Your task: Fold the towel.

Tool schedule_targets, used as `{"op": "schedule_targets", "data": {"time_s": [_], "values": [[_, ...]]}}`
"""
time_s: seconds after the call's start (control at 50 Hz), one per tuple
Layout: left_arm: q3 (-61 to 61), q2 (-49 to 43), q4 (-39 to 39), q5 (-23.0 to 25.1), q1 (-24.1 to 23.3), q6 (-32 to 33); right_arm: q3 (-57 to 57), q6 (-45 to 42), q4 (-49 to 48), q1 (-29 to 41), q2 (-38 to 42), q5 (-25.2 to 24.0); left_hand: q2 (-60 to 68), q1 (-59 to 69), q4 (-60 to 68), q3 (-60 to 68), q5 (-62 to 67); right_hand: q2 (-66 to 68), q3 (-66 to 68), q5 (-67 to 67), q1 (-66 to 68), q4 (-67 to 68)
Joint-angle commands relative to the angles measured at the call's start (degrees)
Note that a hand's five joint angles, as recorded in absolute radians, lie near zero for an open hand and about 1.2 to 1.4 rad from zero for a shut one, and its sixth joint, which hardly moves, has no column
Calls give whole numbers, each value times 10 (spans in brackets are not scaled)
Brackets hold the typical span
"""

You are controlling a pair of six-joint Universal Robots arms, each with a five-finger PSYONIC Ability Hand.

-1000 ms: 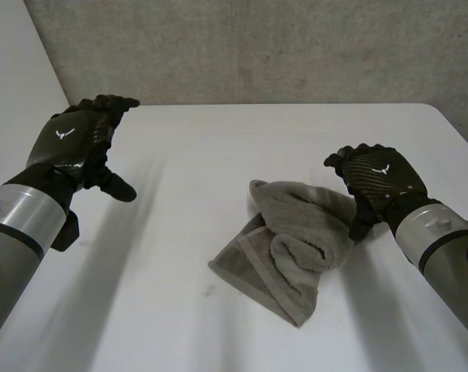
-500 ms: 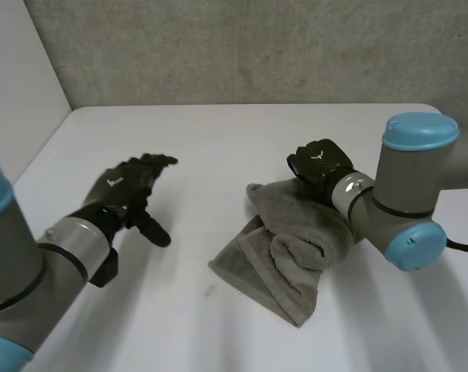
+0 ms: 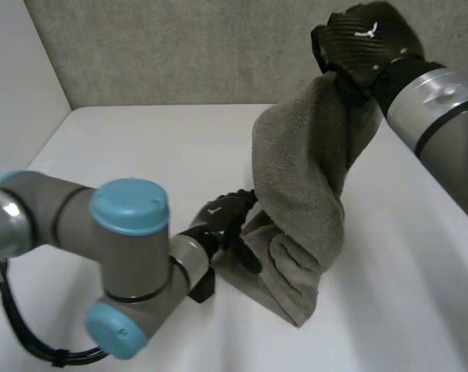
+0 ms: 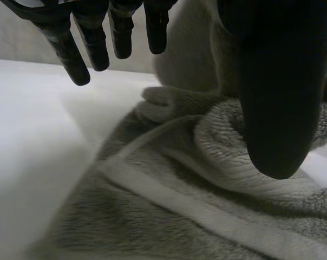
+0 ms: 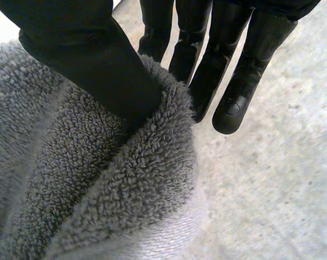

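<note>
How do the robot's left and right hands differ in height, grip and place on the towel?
Height: the right hand is high above the table; the left hand is low, near it. Grip: the right hand pinches the towel between thumb and fingers; the left hand is open, holding nothing. Place: the right hand has the towel's raised top; the left hand is by the part lying on the table. Both are black.

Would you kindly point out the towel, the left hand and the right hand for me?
towel (image 3: 304, 174): head view, on the hanging middle of the lifted cloth.
left hand (image 3: 217, 214): head view, on the back of the hand.
right hand (image 3: 362, 43): head view, on the back of the hand.
</note>
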Motion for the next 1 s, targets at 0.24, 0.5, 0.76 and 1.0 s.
{"op": "schedule_targets", "data": {"time_s": [0.24, 0.5, 0.76, 1.0], "values": [[127, -112, -16, -30, -63, 6, 10, -6, 13, -9, -93, 36, 678, 678, 683, 678, 683, 128, 125, 139, 241, 118], [77, 142, -28, -100, 128, 181, 19, -36, 32, -38, -20, 35, 678, 678, 683, 678, 683, 128, 125, 139, 241, 118], [-22, 240, -158, 40, 177, 399, 58, -198, 250, -29, 84, 28, 678, 678, 683, 678, 683, 128, 125, 139, 241, 118], [155, 84, -122, 19, 181, 545, -125, -215, 73, -6, 180, 40, 678, 678, 683, 678, 683, 128, 125, 139, 241, 118]]}}
